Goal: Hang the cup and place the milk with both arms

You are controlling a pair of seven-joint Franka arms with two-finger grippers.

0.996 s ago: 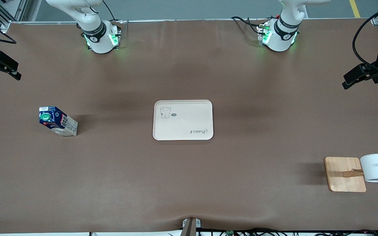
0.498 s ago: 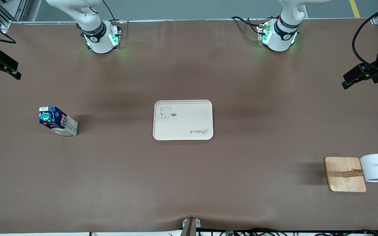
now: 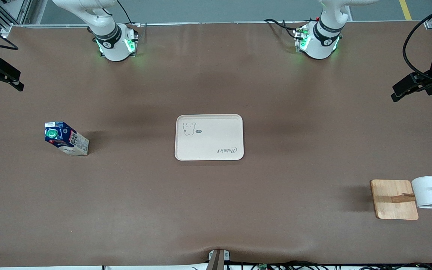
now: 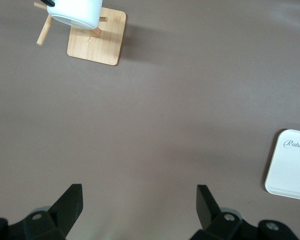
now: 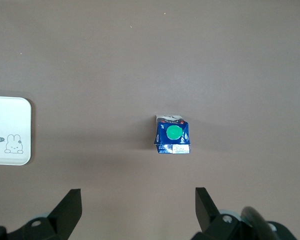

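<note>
Right wrist view: blue, green-capped milk [image 5: 173,135] stands under the wide-open, empty right gripper [image 5: 135,212]; left gripper [image 4: 137,210] likewise.

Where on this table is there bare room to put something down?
Bare brown cloth lies between the dark-blue milk carton and the pale rectangular tray, and between that tray and the wooden rack holding the white cup. Only the rack is crowded.

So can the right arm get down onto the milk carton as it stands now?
Probably yes. The right gripper hangs open high over the table at its own end, and the milk carton stands upright alone with bare table around it; the tray sits well apart.
</note>
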